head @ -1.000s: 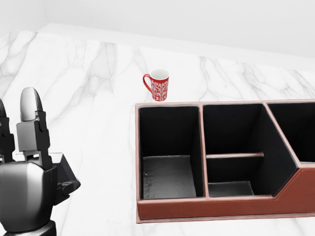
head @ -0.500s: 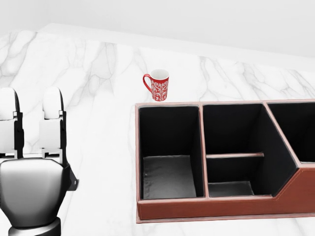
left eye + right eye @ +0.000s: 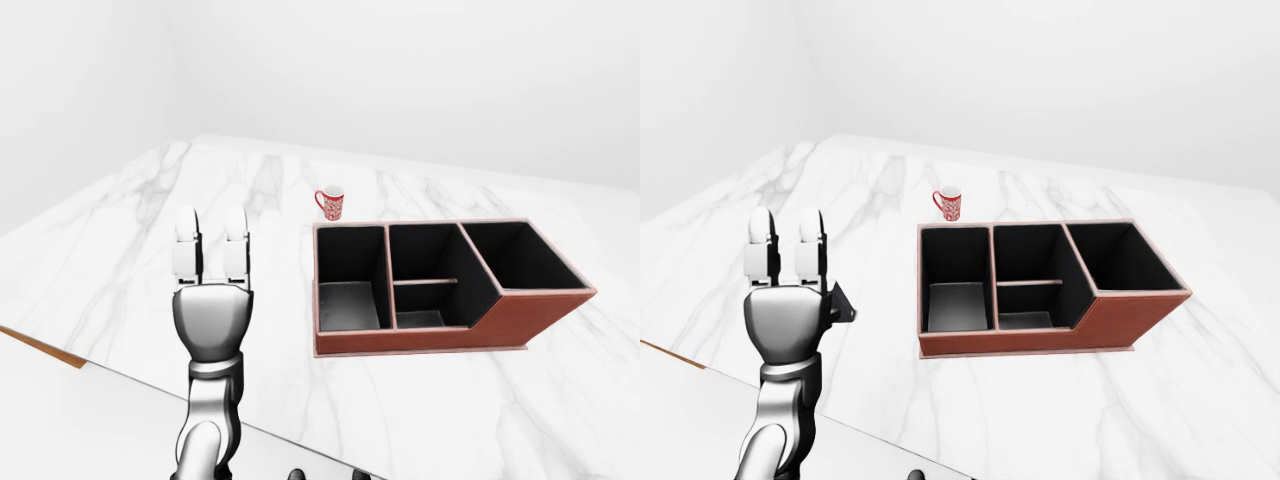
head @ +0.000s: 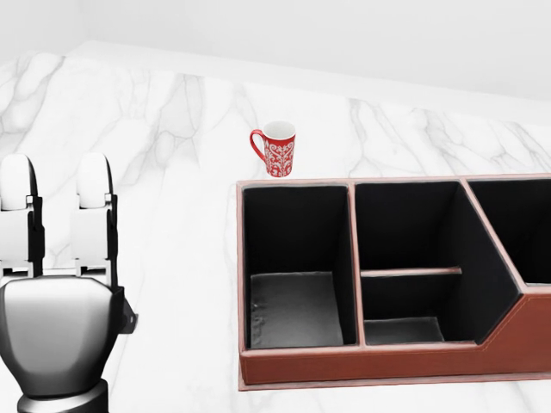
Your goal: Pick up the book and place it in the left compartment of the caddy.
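Reddish-brown leather walls and a black lining make up the long rectangular caddy point(image 4: 379, 361), which sits on the white grey-veined marble counter point(image 3: 120, 260). We see only part of the dark book, which lies mostly hidden behind our left hand. The caddy's left compartment point(image 4: 297, 305) is a deep black well with a dull grey floor and nothing in it. Just beside it, toward three o'clock in the head view, the middle section is split by a thin brown crossbar point(image 4: 411, 272) into two smaller wells, and farther toward three o'clock a larger bin point(image 3: 520, 258) stands behind a slanted brown wall.

At about twelve o'clock from the left compartment, just beyond the caddy's far rim and not touching it, a small red ceramic mug with a white floral pattern point(image 4: 275, 149) stands upright, its handle turned to the head view's left.

Our silver and white two-finger left hand point(image 4: 58, 284) rises at nine o'clock from the caddy, well apart from it. Two white fingers point(image 4: 93, 215) point straight up, spread wide and flat, the book's dark edge juts out from behind the hand toward the caddy, and the hand holds nothing. Our right hand does not show in any view.
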